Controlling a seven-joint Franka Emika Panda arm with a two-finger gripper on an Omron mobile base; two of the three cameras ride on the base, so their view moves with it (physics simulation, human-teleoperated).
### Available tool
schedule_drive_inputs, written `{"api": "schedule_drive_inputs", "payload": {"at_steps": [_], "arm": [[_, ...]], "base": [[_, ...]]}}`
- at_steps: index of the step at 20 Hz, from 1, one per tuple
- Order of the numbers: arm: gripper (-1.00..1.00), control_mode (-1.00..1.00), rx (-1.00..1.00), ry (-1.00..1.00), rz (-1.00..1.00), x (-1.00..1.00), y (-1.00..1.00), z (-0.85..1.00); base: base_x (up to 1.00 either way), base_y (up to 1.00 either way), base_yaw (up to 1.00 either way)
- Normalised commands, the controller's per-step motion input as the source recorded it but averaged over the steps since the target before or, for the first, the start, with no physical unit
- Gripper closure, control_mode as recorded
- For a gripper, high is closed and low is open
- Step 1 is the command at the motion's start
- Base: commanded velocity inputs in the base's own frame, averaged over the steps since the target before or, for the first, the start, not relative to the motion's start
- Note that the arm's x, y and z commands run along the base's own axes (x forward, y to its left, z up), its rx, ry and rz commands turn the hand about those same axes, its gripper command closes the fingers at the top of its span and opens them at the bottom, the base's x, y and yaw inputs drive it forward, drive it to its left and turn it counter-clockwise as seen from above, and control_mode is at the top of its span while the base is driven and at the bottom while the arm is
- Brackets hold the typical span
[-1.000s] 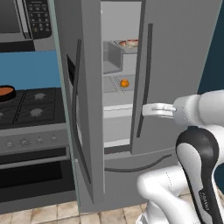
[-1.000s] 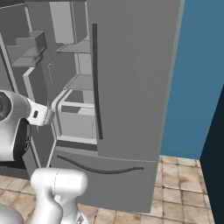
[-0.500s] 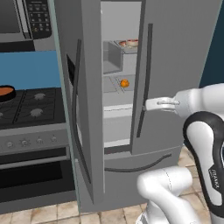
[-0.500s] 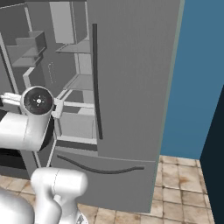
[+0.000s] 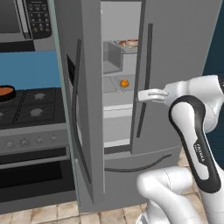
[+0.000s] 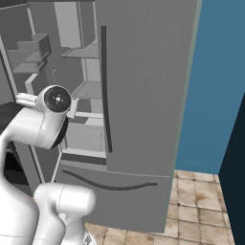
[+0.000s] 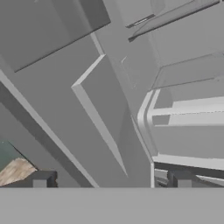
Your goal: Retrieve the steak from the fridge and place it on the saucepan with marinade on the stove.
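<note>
The fridge [image 5: 175, 52] stands with its left door swung open and the right door shut. On an upper inner shelf lies the red-brown steak [image 5: 129, 43], partly cut off by the right door's edge. My gripper [image 5: 142, 95] is open and holds nothing. It hovers at the right door's inner edge, well below the steak and just right of the gap. In the hand view the gripper [image 7: 111, 179] faces grey shelves and bins. The black saucepan [image 5: 5, 93] with orange marinade [image 5: 4, 91] sits on the stove [image 5: 33, 109] at far left.
A small orange ball [image 5: 124, 82] rests on the middle shelf, just left of the gripper. The open left door [image 5: 83, 109] juts out between fridge and stove. A microwave [image 5: 26, 19] hangs above the stove. A blue wall [image 6: 215, 81] stands right of the fridge.
The hand has risen and moved left, from in front of the right door toward its inner edge at the opening. The jaws stayed open.
</note>
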Motion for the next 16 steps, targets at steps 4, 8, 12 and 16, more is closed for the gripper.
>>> {"api": "schedule_drive_inputs", "payload": {"at_steps": [4, 8, 12, 16], "arm": [[-1.00, -1.00, 0.00, 0.00, 0.02, 0.54, 0.16, 0.00], [-1.00, -1.00, 0.00, 0.00, 0.03, 0.51, 0.24, 0.00], [-1.00, -1.00, 0.00, 0.00, 0.03, 0.45, 0.49, 0.00], [-1.00, -1.00, 0.00, 0.00, 0.04, 0.42, 0.60, 0.00]], "base": [[0.00, 0.00, 0.00], [0.00, 0.00, 0.00], [0.00, 0.00, 0.00], [0.00, 0.00, 0.00]]}}
